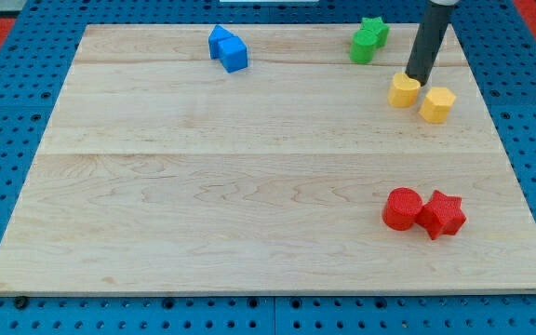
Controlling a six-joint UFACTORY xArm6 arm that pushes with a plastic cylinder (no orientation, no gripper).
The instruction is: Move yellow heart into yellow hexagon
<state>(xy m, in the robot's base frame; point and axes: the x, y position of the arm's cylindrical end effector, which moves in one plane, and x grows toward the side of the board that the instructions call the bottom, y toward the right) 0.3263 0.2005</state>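
The yellow heart (pixel 403 90) lies near the view's top right on the wooden board (pixel 249 186). The yellow hexagon (pixel 437 104) lies just to its lower right, with a narrow gap between them. My tip (pixel 419 81) stands at the heart's upper right edge, touching or nearly touching it, and just above the gap between the two yellow blocks. The dark rod rises from there toward the view's top.
Two blue blocks (pixel 228 48) sit touching at the top, left of centre. A green star (pixel 374 32) and another green block (pixel 363 46) sit touching, left of the rod. A red cylinder (pixel 402 208) and a red star (pixel 443 214) touch at the lower right.
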